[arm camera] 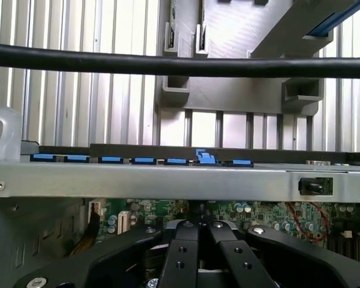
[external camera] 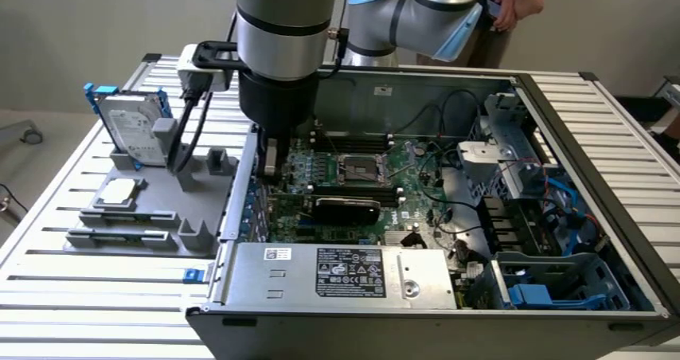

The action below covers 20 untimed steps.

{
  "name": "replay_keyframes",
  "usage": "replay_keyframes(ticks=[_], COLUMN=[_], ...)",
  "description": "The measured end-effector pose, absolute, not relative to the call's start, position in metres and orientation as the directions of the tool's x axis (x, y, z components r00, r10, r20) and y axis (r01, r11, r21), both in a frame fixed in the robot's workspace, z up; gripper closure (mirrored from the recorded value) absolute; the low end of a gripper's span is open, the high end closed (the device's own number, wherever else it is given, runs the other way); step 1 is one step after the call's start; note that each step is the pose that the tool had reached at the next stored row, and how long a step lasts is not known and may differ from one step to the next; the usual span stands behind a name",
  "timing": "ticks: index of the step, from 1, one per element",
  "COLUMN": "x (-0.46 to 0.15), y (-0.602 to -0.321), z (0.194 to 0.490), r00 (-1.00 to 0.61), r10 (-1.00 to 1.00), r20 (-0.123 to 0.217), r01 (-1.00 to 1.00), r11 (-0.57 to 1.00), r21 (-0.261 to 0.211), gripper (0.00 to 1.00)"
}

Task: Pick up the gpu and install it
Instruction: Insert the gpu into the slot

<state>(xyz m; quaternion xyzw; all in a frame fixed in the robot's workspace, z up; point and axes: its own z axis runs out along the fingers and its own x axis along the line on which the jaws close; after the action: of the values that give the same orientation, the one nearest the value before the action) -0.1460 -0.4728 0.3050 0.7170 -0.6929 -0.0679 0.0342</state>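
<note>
black end effector point(arm camera: 198, 252) closed to its narrowest, fingers point(arm camera: 181, 255) pressed together with nothing visibly between them, hanging low inside the open computer case point(external camera: 595, 97) over the green motherboard point(external camera: 399, 165), close to the case wall on the exterior view's left. just beyond, in the exterior view, the gpu point(external camera: 348, 209): black shroud face, lying across the board near its middle, beside the cpu socket point(external camera: 358, 167), apparently in or at its slot, though full seating cannot be judged. nearer the wall, seen from the wrist, a silver metal rail point(arm camera: 168, 180) with a row of blue clips point(arm camera: 111, 159), one raised above the rest. outside the case, on the slatted worktop point(external camera: 107, 288), a grey fixture point(external camera: 149, 209) carrying a silver hard drive point(external camera: 133, 129) in a blue frame and smaller parts. at the far edge, a person's hand point(external camera: 521, 5) behind the arm. risks as judged: closed fingers striking board components if lowered off line; card left tilted or half seated if pressed unevenly; black cable point(arm camera: 180, 63) strung across the wrist view snagging on the case edge.
</note>
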Motion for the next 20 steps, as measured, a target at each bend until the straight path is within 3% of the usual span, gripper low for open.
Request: replay_keyframes(ticks=[20], x=[-0.143], y=[-0.4686], z=[0.2992], r00=[0.046], r10=[-0.998], r20=[-0.05], r01=[-0.989], r11=[-0.053], r21=[0.141], gripper=[0.89])
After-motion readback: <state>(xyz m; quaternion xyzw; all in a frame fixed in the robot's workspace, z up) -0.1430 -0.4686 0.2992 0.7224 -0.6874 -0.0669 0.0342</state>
